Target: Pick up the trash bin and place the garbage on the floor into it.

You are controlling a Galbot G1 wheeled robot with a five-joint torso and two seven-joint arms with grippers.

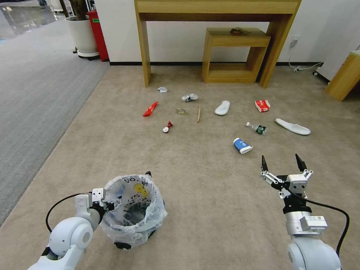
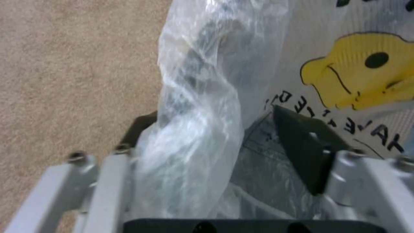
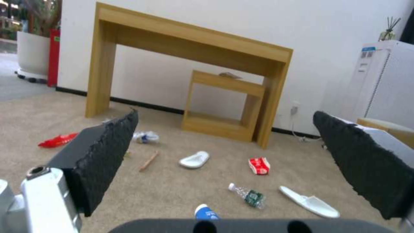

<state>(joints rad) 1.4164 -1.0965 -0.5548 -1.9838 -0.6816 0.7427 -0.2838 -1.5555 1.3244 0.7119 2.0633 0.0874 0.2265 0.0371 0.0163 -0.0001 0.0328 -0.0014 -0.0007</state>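
Trash bin (image 1: 135, 213) sits on the beige carpet floor (image 1: 195, 180) at near left, dark body lined with a crinkly white bag (image 2: 202, 106) printed with a yellow cartoon figure (image 2: 362, 71) and black letters. Left gripper (image 1: 112, 204) closing on the bin's rim: one finger (image 2: 302, 145) inside against the liner, the other outside the wall, bag bunched between them.

Right gripper (image 1: 282, 162) held above bare carpet at near right, fingers (image 3: 103, 152) spread wide, grasping nothing.

Wooden console surface (image 1: 217, 7) stands against the far wall, a smaller wooden stool (image 1: 234, 54) beneath it.

Garbage scattered on the carpet between bin and console, well apart from the bin:
- long white slipper (image 1: 292, 127), far right
- second white slipper (image 1: 222, 108), mid-field
- blue-white cup (image 1: 242, 146) on its side, nearest the right gripper
- red-white packet (image 1: 262, 105), behind the bottle
- red wrapper (image 1: 150, 109), left side
- clear bottle with green label (image 1: 257, 128), lying flat between cup and long slipper
- crumpled white paper (image 1: 189, 98)
- wooden stick (image 1: 198, 114)
- small red-and-white scrap (image 1: 167, 126)
- white scrap (image 1: 162, 89), nearest the console leg
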